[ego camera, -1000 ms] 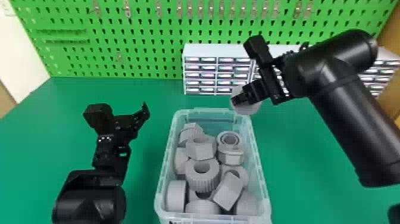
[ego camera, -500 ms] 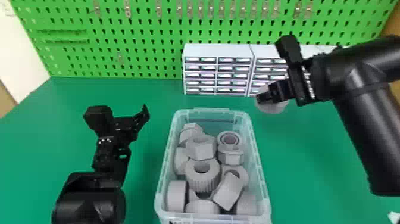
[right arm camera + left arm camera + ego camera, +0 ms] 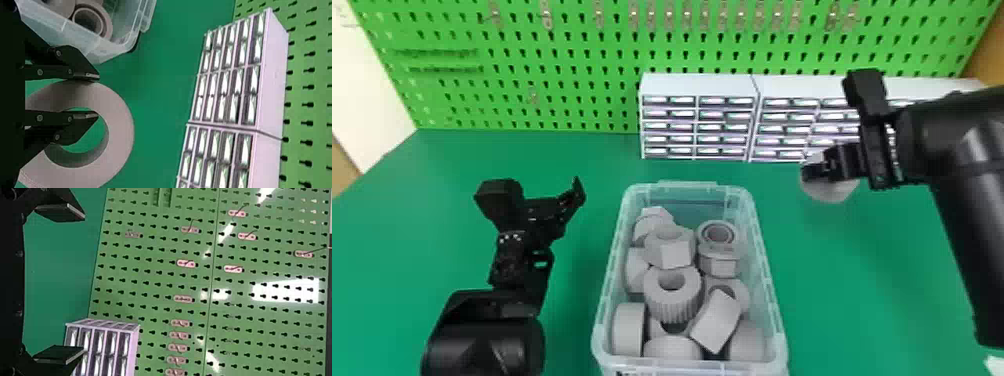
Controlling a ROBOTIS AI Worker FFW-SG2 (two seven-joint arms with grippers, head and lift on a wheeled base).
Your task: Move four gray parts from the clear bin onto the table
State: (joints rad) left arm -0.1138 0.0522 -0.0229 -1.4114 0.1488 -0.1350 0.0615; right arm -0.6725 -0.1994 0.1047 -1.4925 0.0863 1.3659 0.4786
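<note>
In the head view my right gripper is up at the right, beyond the clear bin's far right corner, with a round gray part at its fingers. The right wrist view has my right gripper shut on the wall of this gray ring, one finger outside and one in the hole. The clear bin holds several gray parts, heaped together. My left gripper is parked left of the bin; in the left wrist view the left gripper stands open, nothing between its fingers.
White drawer cabinets stand along the back of the green table, behind the bin and the right gripper. A green pegboard with metal hooks rises behind them.
My right arm has moved to the right, away from the bin, carrying the gray ring along. The left arm and the bin have kept still.
</note>
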